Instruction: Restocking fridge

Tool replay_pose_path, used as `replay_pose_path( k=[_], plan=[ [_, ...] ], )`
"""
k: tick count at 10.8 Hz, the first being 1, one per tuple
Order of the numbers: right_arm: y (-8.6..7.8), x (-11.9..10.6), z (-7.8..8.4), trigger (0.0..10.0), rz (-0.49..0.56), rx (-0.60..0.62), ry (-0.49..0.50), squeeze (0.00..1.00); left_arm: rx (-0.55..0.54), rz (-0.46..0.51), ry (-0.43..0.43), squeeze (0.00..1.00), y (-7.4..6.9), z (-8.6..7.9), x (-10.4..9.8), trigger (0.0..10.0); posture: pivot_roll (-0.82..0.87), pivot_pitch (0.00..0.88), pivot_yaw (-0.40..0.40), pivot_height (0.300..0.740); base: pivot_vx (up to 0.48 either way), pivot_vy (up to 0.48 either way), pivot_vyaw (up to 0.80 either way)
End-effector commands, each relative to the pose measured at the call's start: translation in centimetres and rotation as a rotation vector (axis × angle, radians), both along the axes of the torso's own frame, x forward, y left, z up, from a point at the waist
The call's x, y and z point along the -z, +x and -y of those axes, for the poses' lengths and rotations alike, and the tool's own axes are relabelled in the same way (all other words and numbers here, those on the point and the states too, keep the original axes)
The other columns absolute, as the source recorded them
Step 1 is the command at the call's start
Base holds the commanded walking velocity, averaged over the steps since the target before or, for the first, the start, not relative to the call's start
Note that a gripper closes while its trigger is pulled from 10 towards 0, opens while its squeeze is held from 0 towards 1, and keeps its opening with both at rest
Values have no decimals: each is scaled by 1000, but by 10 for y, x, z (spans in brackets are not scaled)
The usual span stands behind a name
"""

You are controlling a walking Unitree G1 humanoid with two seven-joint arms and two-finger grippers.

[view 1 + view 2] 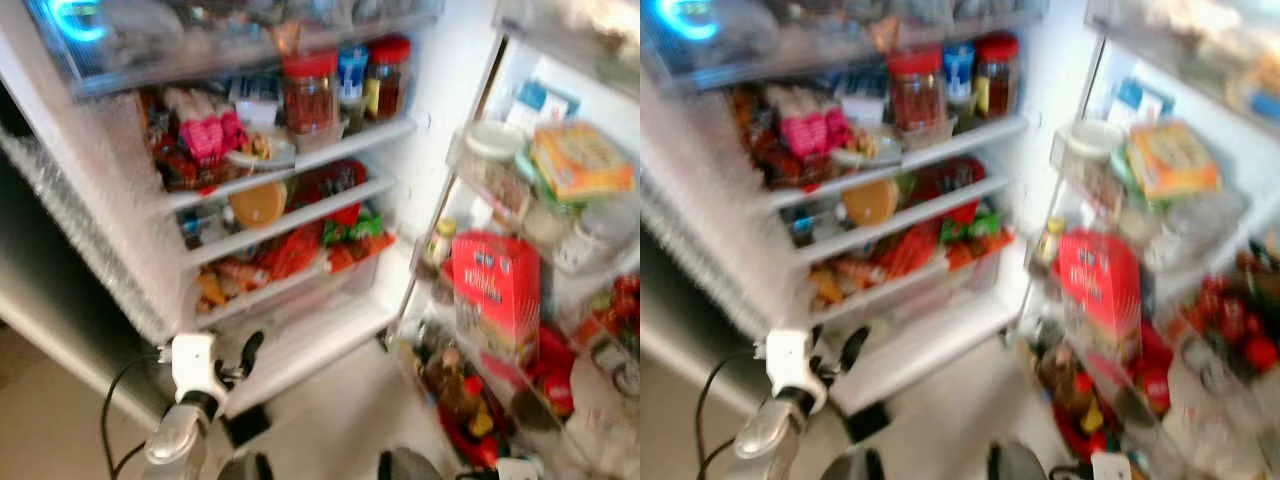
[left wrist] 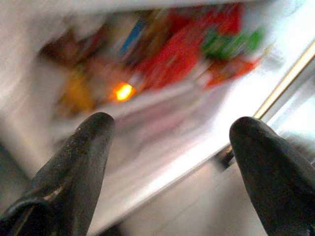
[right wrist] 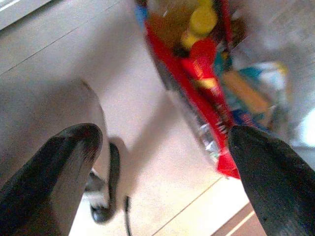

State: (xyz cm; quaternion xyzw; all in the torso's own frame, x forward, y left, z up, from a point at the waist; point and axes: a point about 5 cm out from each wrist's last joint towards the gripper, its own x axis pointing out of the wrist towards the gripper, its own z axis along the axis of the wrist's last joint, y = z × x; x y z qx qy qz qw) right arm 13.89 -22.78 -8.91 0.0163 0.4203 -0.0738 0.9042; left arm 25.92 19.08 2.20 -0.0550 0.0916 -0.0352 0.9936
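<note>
Your left tool [image 1: 235, 365] sits at the lower left of the frame, fingers apart and empty, before the open fridge [image 1: 300, 330]; the right tool [image 3: 162, 147] hangs spread and empty over the floor [image 3: 162, 162] beside the door bins [image 1: 520, 400]. Steady the head, choose a free shelf [image 1: 300, 210] gap, then fetch stock, since neither tool carries any. Blur hides labels, and the crowded shelves cannot be sorted item by item.

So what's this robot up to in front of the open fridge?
It stands at the open fridge, whose shelves and door racks are crowded with jars, packets and a red carton. Neither tool holds anything. The left tool is open, raised toward the lower shelves, and the right tool is open too, low beside the door's bottom rack. The pictures are blurred.
</note>
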Motion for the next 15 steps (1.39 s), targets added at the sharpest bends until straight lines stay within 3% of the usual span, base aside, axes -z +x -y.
replay_pose_path(
  k=[1, 4, 7, 9, 13, 15],
  plan=[
    [-2, 1, 1, 10000, -12, 1, 1, 0, -59, -184, 11, 0, -14, -11, 29, 10000, -147, 62, 19, 655, 0, 0, 0],
    [4, -1, -1, 10000, 9, -2, 34, 0, -129, -407, 57, 0, -37, -31, 63, 10000, -144, 33, 26, 655, 0, 0, 0],
    [15, -4, -3, 10000, 12, -8, 51, 0, -136, -535, 70, 0, -44, -29, 77, 10000, -150, 0, 40, 705, 0, 0, 0],
    [22, -6, -3, 10000, 16, -8, 59, 0, -142, -557, 69, 0, -42, -24, 79, 10000, -162, 0, 45, 740, 0, 0, 0],
    [34, -11, 0, 10000, 24, 19, 46, 0, -118, -659, 129, 0, -58, -17, 92, 10000, -170, 0, 38, 740, 0, 0, 0],
    [40, -13, 0, 10000, 17, 6, 32, 0, -150, -669, 103, 0, -62, -17, 94, 10000, -127, 0, 10, 740, 0, 262, 0]
  ],
)
